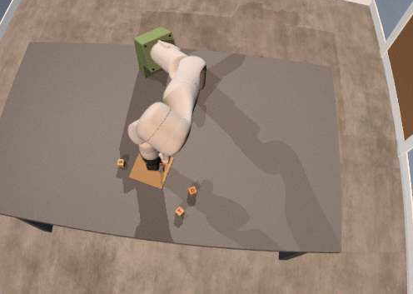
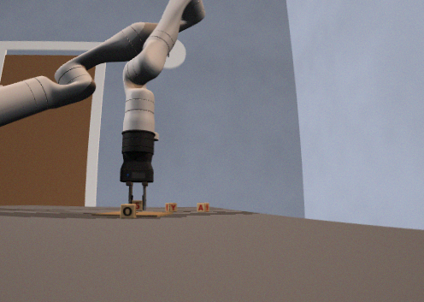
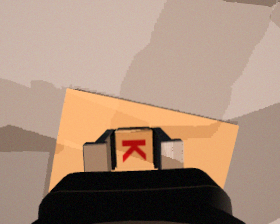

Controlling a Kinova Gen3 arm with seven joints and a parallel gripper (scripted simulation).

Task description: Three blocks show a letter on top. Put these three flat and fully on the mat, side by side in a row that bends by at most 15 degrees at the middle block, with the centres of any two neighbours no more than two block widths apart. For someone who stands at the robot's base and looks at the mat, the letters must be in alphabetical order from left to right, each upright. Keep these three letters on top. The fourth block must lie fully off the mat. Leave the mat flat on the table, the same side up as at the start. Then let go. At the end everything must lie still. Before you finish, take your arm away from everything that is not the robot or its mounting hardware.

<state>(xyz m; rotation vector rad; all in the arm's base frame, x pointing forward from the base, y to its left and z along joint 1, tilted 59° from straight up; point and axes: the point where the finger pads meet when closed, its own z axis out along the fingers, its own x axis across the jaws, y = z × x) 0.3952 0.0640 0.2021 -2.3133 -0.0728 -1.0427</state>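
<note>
My gripper point(image 2: 138, 208) point(image 3: 134, 142) points down and is shut on the K block point(image 3: 133, 145) point(image 2: 137, 204), a little above the mat point(image 1: 141, 178) point(image 2: 159, 215) point(image 3: 78, 117). Its red K is upright in the wrist view. A block with a small dark mark on top point(image 1: 121, 162) stands off the mat on the left; in the exterior view this near block point(image 2: 127, 210) shows a black O on its side. A block with a red O or D on top point(image 1: 192, 190) and one with a red T-like letter point(image 1: 179, 211) stand off the mat to its right.
The green base block point(image 1: 142, 59) with the arm's foot is at the table's back edge. The arm point(image 1: 162, 127) hides part of the mat in the top view. The grey table point(image 1: 266, 101) extends well past the mat on both sides.
</note>
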